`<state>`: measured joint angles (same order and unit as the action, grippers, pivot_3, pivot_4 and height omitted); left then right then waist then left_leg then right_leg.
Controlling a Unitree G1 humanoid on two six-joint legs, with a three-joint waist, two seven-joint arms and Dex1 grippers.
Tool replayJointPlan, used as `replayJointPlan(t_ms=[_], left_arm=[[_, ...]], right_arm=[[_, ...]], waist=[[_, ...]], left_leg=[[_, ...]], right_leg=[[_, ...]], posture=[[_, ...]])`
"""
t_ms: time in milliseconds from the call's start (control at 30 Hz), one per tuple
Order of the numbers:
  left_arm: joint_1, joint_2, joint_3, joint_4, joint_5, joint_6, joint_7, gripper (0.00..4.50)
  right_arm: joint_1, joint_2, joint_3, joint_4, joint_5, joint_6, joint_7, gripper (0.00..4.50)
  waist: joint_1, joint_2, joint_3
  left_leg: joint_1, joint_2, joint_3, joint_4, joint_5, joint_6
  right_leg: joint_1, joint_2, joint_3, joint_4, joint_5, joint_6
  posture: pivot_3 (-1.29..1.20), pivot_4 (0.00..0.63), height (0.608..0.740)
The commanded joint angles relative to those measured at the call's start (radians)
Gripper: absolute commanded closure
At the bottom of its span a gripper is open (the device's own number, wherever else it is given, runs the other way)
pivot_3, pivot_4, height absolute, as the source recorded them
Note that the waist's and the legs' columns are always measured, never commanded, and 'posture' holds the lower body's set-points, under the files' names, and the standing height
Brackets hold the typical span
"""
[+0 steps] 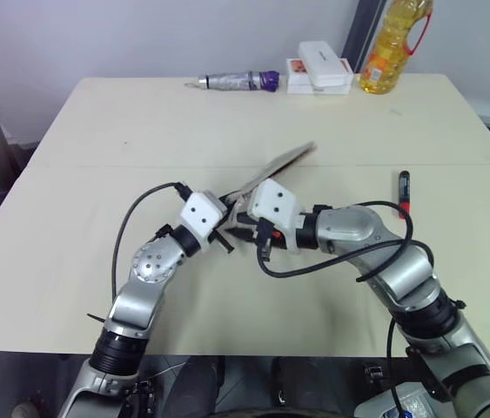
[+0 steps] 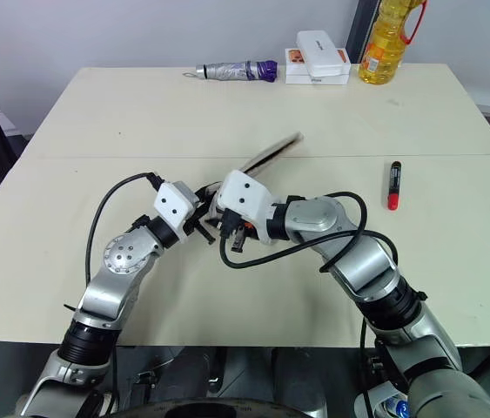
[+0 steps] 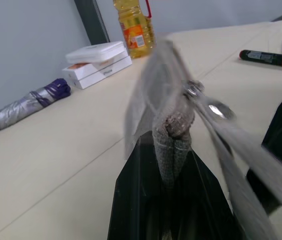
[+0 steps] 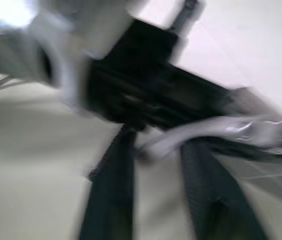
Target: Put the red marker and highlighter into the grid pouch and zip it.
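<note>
While the two arms are meeting at the centre of the left eye view, the left gripper [image 3: 173,150] is clamping its black fingers tight on one end of the grid pouch [image 1: 272,165], holding it off the table [image 1: 97,139]. The pouch is showing as a flat grey fabric strip seen nearly edge-on, rising toward the upper right from the grippers, with a bunched end pinched between the fingers and a shiny metal zipper pull [image 3: 216,108] hanging just beside them in the left wrist view. The right gripper [image 4: 156,185] is standing with its fingers parted, and a pale strap-like piece is lying across the gap; whether it is gripping anything cannot be told. The red marker [image 1: 403,192], black at one half and red at the other, is lying on the table at the right of the frame, well apart from the pouch.
</note>
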<state>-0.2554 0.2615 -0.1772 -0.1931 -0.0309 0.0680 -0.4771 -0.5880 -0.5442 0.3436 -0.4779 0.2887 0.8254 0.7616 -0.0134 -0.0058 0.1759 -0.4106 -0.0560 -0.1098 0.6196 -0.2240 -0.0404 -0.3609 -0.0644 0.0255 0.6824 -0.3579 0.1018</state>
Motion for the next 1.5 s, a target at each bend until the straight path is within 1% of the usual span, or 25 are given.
replayJointPlan(t_ms=[33, 67, 167, 200, 300, 367, 467, 633, 733, 767, 833, 967, 1000, 1100, 1167, 1267, 1367, 1500], left_arm=[[-0.003, 0.022, 0.013, -0.020, 0.005, -0.031, -0.008, 4.50], [-0.001, 0.029, 0.015, -0.021, 0.006, -0.035, -0.010, 4.50], [-0.002, 0.074, 0.012, 0.006, 0.037, -0.079, -0.022, 4.50], [-0.003, 0.084, 0.011, 0.013, 0.044, -0.091, -0.024, 4.50], [-0.012, 0.093, 0.003, 0.041, 0.050, -0.121, -0.028, 4.50], [-0.015, 0.097, -0.018, 0.063, 0.069, -0.152, -0.035, 4.50], [-0.018, 0.080, -0.029, 0.075, 0.071, -0.162, -0.034, 4.50], [-0.026, 0.056, -0.043, 0.083, 0.076, -0.166, -0.032, 4.50], [-0.029, 0.050, -0.047, 0.086, 0.078, -0.166, -0.033, 4.50], [-0.029, 0.047, -0.048, 0.087, 0.080, -0.166, -0.032, 4.50], [-0.030, 0.042, -0.047, 0.087, 0.082, -0.165, -0.029, 4.50], [-0.030, 0.032, -0.038, 0.084, 0.084, -0.158, -0.019, 4.50], [-0.029, 0.031, -0.036, 0.084, 0.084, -0.156, -0.017, 4.50], [-0.022, 0.033, -0.031, 0.083, 0.082, -0.159, -0.017, 4.50], [-0.018, 0.036, -0.031, 0.083, 0.080, -0.161, -0.021, 4.50], [-0.018, 0.039, -0.032, 0.085, 0.077, -0.163, -0.027, 4.50], [-0.021, 0.039, -0.033, 0.089, 0.075, -0.164, -0.031, 4.50], [-0.022, 0.037, -0.032, 0.091, 0.073, -0.166, -0.034, 4.50]], right_arm=[[0.018, -0.104, -0.163, -0.018, -0.005, -0.011, -0.003, 1.07], [0.028, -0.126, -0.185, -0.018, 0.002, -0.005, -0.001, 1.07], [0.118, -0.256, -0.344, 0.040, -0.002, 0.048, -0.008, 1.07], [0.142, -0.288, -0.379, 0.057, -0.009, 0.067, -0.017, 1.07], [0.206, -0.330, -0.464, 0.159, -0.043, 0.089, -0.082, 1.07], [0.237, -0.319, -0.531, 0.251, -0.080, 0.111, -0.168, 1.07], [0.242, -0.262, -0.603, 0.337, -0.100, 0.142, -0.279, 1.07], [0.214, -0.136, -0.655, 0.455, -0.091, 0.121, -0.384, 1.07], [0.192, -0.100, -0.653, 0.514, -0.097, 0.079, -0.411, 1.07], [0.185, -0.091, -0.652, 0.541, -0.106, 0.055, -0.425, 1.31], [0.176, -0.082, -0.649, 0.576, -0.116, 0.018, -0.445, 1.94], [0.154, -0.074, -0.652, 0.604, -0.118, -0.019, -0.469, 3.98], [0.149, -0.077, -0.650, 0.603, -0.118, -0.023, -0.469, 4.24], [0.145, -0.123, -0.606, 0.564, -0.136, -0.039, -0.432, 4.24], [0.167, -0.191, -0.530, 0.484, -0.158, -0.098, -0.339, 4.24], [0.246, -0.317, -0.431, 0.323, -0.181, -0.263, -0.159, 4.24], [0.279, -0.371, -0.420, 0.233, -0.162, -0.316, -0.079, 4.24], [0.280, -0.387, -0.412, 0.175, -0.148, -0.309, -0.025, 4.24]], waist=[[0.005, 0.000, 0.000], [0.006, 0.000, 0.000], [0.006, -0.001, 0.000], [0.007, -0.001, 0.000], [0.003, -0.001, 0.000], [0.001, -0.001, 0.000], [0.000, -0.001, 0.000], [-0.001, 0.000, 0.000], [-0.002, 0.000, 0.000], [-0.001, 0.000, 0.000], [-0.001, 0.000, 0.000], [0.000, 0.000, 0.000], [0.000, 0.000, 0.000], [0.000, 0.000, 0.000], [0.000, 0.001, 0.001], [-0.002, 0.002, 0.001], [-0.003, 0.002, 0.001], [0.002, 0.002, 0.001]], left_leg=[[0.000, 0.000, 0.000, 0.001, 0.000, 0.000], [0.000, 0.000, 0.000, 0.001, 0.000, 0.000], [0.000, 0.000, 0.000, 0.001, 0.000, 0.000], [0.000, 0.000, 0.000, 0.001, 0.000, 0.000], [-0.001, 0.000, 0.000, 0.001, 0.000, 0.000], [0.000, 0.000, 0.000, 0.001, 0.000, 0.000], [0.000, 0.000, 0.001, 0.001, 0.000, 0.000], [0.000, 0.001, 0.001, 0.001, 0.000, 0.000], [0.000, 0.000, 0.002, 0.002, 0.000, 0.000], [0.000, 0.000, 0.002, 0.002, 0.000, 0.000], [0.000, 0.000, 0.001, 0.002, 0.000, 0.000], [0.000, 0.000, 0.001, 0.002, 0.000, 0.000], [0.000, 0.000, 0.001, 0.002, 0.000, 0.000], [0.000, 0.000, 0.001, 0.002, 0.000, 0.000], [0.000, 0.000, 0.002, 0.002, 0.000, 0.000], [0.000, 0.000, 0.002, 0.002, 0.000, 0.001], [0.000, 0.001, 0.001, 0.002, 0.000, 0.001], [0.000, 0.001, 0.001, 0.004, 0.000, 0.001]], right_leg=[[0.000, 0.000, 0.000, 0.000, 0.000, 0.000], [0.001, 0.000, -0.001, 0.000, 0.000, 0.000], [0.001, 0.000, -0.001, -0.001, 0.000, 0.000], [0.001, 0.000, -0.001, -0.001, 0.000, 0.000], [0.001, 0.000, -0.001, -0.001, 0.000, 0.000], [0.001, 0.000, 0.000, -0.001, 0.000, 0.000], [0.002, 0.000, 0.000, -0.001, 0.000, 0.000], [0.002, 0.001, 0.000, 0.000, 0.000, 0.000], [0.002, 0.001, 0.000, 0.000, 0.000, 0.000], [0.002, 0.001, 0.000, 0.000, 0.000, 0.000], [0.002, 0.001, 0.000, 0.000, 0.000, 0.000], [0.002, 0.001, 0.000, 0.000, 0.000, 0.000], [0.002, 0.001, 0.000, 0.000, 0.000, 0.000], [0.002, 0.001, 0.000, 0.000, 0.000, 0.000], [0.002, 0.001, 0.000, 0.000, 0.000, 0.000], [0.002, 0.001, 0.000, 0.000, 0.000, 0.000], [0.002, 0.002, 0.000, 0.000, 0.000, 0.001], [0.003, 0.001, 0.000, 0.000, 0.000, 0.001]], posture=[[0.00, 0.150, 0.740], [0.00, 0.150, 0.740], [0.00, 0.150, 0.740], [0.00, 0.150, 0.740], [0.00, 0.150, 0.740], [0.00, 0.150, 0.740], [0.00, 0.150, 0.740], [0.00, 0.150, 0.740], [0.00, 0.150, 0.740], [0.00, 0.150, 0.740], [0.00, 0.150, 0.740], [0.00, 0.150, 0.740], [0.00, 0.150, 0.740], [0.00, 0.150, 0.740], [0.00, 0.150, 0.740], [0.00, 0.150, 0.740], [0.00, 0.150, 0.740], [0.00, 0.150, 0.740]])
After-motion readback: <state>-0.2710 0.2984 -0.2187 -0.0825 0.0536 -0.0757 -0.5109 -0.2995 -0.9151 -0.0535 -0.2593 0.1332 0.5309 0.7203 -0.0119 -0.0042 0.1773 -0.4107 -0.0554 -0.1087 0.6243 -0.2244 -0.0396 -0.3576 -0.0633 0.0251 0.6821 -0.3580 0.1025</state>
